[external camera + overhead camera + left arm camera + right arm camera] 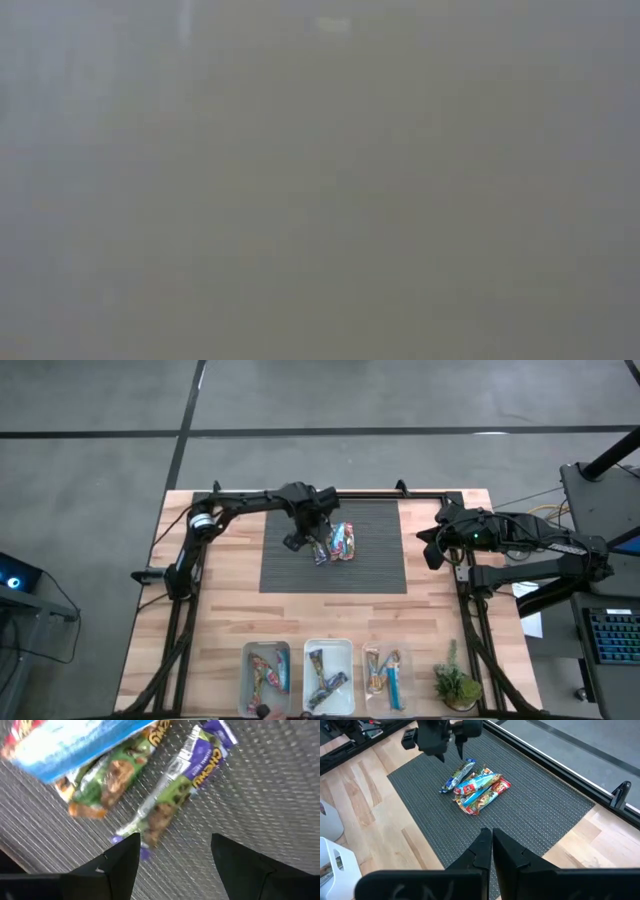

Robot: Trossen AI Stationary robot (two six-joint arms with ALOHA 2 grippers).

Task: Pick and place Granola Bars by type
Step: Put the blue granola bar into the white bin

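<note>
Light, crinkly, slippery granola bars (340, 543) heaped just beside the left pincer (175, 855), jaws apart; best pinched across the purple-wrapped bar (185, 785)'s narrow middle.

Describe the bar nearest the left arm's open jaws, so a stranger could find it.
On the dark mat, a small pile of bars lies near the middle. The purple-ended bar lies at the pile's edge beside the left gripper; its neighbours are blue and red.

"CHEWY" is read in orange letters on the purple-ended bar (187, 780) in the left wrist view. Small print beside it cannot be made out. The same word is legible on the green-wrapped bar.
</note>
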